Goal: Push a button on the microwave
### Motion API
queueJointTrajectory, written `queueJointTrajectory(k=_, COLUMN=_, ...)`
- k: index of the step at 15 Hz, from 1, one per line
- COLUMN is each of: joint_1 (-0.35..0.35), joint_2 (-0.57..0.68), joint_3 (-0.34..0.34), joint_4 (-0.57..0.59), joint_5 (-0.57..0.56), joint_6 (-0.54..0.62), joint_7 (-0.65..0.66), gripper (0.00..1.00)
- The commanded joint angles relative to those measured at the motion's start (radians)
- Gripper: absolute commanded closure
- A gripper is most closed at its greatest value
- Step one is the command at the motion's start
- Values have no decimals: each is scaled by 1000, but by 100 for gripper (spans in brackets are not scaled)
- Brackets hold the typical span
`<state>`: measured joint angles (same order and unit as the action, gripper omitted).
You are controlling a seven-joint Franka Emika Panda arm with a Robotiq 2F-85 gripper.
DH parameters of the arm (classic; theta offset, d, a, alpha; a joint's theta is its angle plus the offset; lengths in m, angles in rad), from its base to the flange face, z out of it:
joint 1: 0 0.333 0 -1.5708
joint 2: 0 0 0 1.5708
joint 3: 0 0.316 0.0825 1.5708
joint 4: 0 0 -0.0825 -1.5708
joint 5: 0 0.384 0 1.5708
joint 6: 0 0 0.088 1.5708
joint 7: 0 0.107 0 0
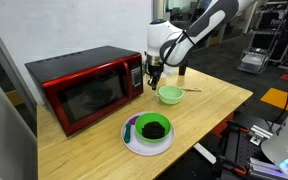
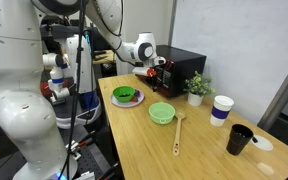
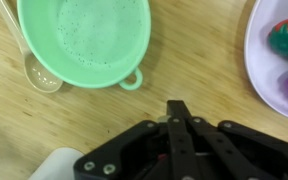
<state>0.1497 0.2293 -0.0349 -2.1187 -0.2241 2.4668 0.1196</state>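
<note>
The glossy red microwave (image 1: 84, 88) stands on the wooden table, with a dark door window and a narrow dark control strip (image 1: 136, 76) at its right end; it also shows in an exterior view (image 2: 179, 70). My gripper (image 1: 155, 78) hangs just in front of that control strip, fingers pointing down above the table. In the wrist view the black fingers (image 3: 179, 112) are pressed together with nothing between them, over bare wood. The microwave is out of the wrist view.
A light green bowl (image 1: 170, 95) with a spoon beside it (image 3: 39, 72) lies close to the gripper. A white plate (image 1: 134, 143) holds a green bowl of dark food. A plant (image 2: 196, 88), a white cup (image 2: 221, 110) and a black cup (image 2: 240, 140) stand further along.
</note>
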Motion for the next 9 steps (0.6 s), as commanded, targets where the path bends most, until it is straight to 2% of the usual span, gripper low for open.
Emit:
queueJointTrajectory(k=1, joint_1=-22, joint_2=-155, joint_3=27, joint_4=-141, joint_5=12, joint_6=-16, joint_7=4, gripper=100)
queueJointTrajectory(k=9, joint_1=-22, joint_2=-406, joint_3=75, joint_4=-350, joint_5=83, joint_6=-74, joint_7=-16, gripper=100)
